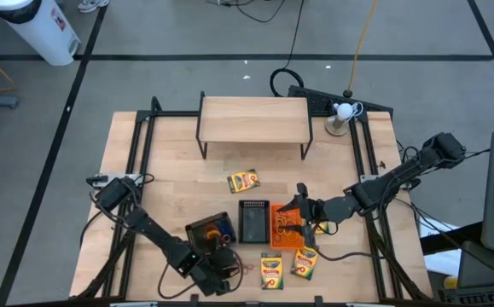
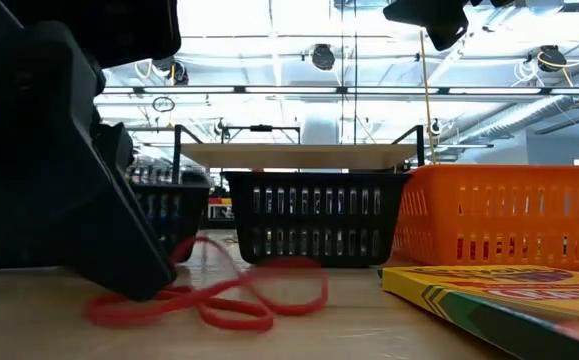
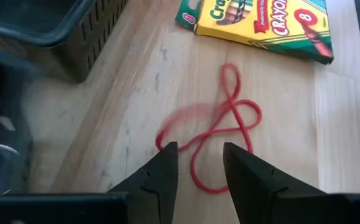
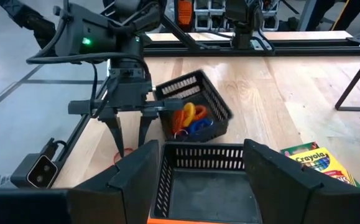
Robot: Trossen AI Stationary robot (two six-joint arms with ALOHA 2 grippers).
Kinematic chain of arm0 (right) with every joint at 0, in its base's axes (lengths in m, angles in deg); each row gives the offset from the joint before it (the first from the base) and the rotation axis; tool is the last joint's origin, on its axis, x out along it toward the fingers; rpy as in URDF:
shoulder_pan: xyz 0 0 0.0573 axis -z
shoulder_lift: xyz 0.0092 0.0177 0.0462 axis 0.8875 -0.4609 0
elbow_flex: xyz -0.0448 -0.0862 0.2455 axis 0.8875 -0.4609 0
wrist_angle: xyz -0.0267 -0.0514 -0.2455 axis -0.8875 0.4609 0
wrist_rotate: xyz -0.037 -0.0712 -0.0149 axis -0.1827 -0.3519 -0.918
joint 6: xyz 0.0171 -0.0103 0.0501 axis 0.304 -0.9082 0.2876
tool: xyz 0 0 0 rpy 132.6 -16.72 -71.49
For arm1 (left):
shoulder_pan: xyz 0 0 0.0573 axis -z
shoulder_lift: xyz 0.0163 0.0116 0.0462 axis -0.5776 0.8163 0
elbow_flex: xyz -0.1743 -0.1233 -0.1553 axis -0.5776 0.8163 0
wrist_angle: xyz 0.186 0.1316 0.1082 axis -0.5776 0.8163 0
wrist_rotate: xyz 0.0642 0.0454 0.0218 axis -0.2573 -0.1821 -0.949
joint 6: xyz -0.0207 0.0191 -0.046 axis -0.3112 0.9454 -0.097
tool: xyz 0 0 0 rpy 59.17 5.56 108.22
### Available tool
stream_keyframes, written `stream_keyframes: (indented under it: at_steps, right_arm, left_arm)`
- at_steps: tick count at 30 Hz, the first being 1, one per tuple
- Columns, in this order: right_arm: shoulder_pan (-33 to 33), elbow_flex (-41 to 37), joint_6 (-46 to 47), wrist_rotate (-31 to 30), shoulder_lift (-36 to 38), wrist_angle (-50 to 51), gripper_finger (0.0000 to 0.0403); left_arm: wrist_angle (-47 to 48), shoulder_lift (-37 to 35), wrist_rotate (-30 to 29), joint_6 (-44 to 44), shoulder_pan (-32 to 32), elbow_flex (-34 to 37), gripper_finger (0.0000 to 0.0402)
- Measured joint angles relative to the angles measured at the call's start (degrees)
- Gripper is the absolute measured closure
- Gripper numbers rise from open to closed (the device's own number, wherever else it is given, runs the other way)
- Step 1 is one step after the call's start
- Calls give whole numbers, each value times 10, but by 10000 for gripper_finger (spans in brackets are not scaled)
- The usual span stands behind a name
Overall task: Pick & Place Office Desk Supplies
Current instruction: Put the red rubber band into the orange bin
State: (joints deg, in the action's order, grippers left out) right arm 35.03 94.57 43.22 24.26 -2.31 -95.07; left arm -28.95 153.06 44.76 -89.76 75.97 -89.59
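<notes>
A red rubber band [image 3: 220, 134] lies slack in loops on the wooden table, next to a crayon box [image 3: 260, 25]. My left gripper [image 3: 198, 165] is open and slants down at the table, one fingertip on each side of the band's near loop. Beside it stands a black mesh tray [image 4: 192, 115] holding orange, blue and red bands. My right gripper [image 4: 201, 177] hangs open above the middle black tray [image 1: 253, 222] and the orange tray [image 1: 285, 228], with nothing between its fingers. Two crayon boxes [image 1: 271, 270] [image 1: 305, 263] lie at the table's near edge, and a third [image 1: 243, 181] lies farther back. My left gripper comes slanting from above, and its fingertips [image 3: 167, 152] stand at the red band's near loop [image 3: 195, 168], which lies flat on the table. I cannot tell whether they touch the band.
A light wooden shelf [image 1: 253, 119] stands at the table's far side, and a white ball on a stand [image 1: 343, 111] at the far right corner. The three trays stand in a row just beyond the band [image 2: 219, 295].
</notes>
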Motion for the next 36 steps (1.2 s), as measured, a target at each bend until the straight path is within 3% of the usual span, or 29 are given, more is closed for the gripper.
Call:
stream_keyframes:
  at_steps: [4, 12, 16, 20, 26, 36]
  right_arm:
    - [-3, 0, 4, 0, 0, 2, 181]
    - [-15, 0, 4, 0, 0, 4, 181]
    - [-20, 0, 4, 0, 0, 4, 181]
    - [-23, 0, 4, 0, 0, 4, 181]
    - [-22, 0, 4, -1, 0, 4, 181]
    - [-22, 0, 4, -1, 0, 1, 181]
  left_arm:
    - [-17, 0, 13, 25, -5, 0, 263]
    - [-48, 0, 48, 37, -22, 0, 202]
    - [-46, 0, 49, 37, -29, -1, 198]
    - [-43, 0, 62, 29, -36, 0, 244]
    - [-42, 1, 66, 46, -40, 1, 385]
    - [-58, -29, 36, 110, -39, -12, 400]
